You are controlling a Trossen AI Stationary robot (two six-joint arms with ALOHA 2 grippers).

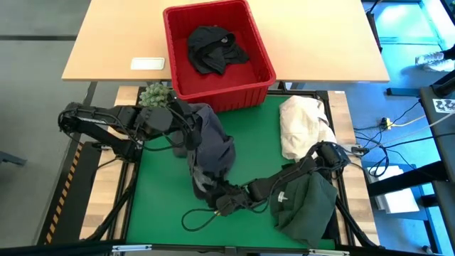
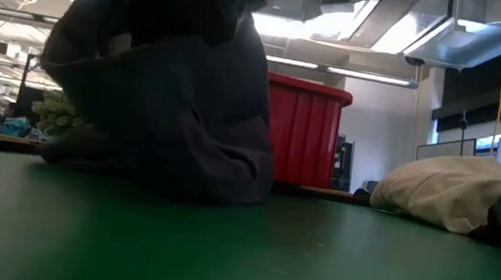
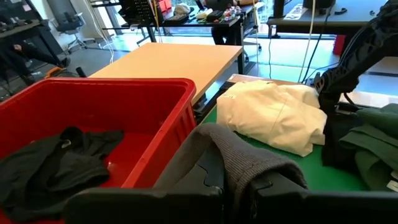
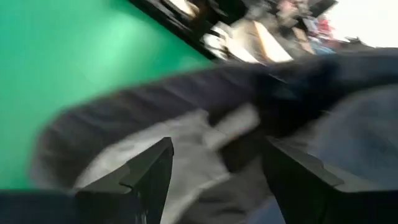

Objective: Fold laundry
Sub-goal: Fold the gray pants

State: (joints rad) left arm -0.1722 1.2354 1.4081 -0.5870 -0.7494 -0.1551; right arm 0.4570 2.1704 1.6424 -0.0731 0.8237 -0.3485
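a: what could go wrong?
b: the grey garment (image 1: pixel 210 151) hangs bunched over the green counter (image 1: pixel 160 206); uneven pulling could twist it or slip it free.
a: and the jaws?
b: left gripper (image 1: pixel 186 135) pinches its top edge; right gripper (image 1: pixel 222 203), jaws wide, sits at its lower end.

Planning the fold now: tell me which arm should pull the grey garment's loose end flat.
Right, probably. The right gripper is open at the dark grey garment's lower end, while the left gripper already pinches its upper end near the red basket.
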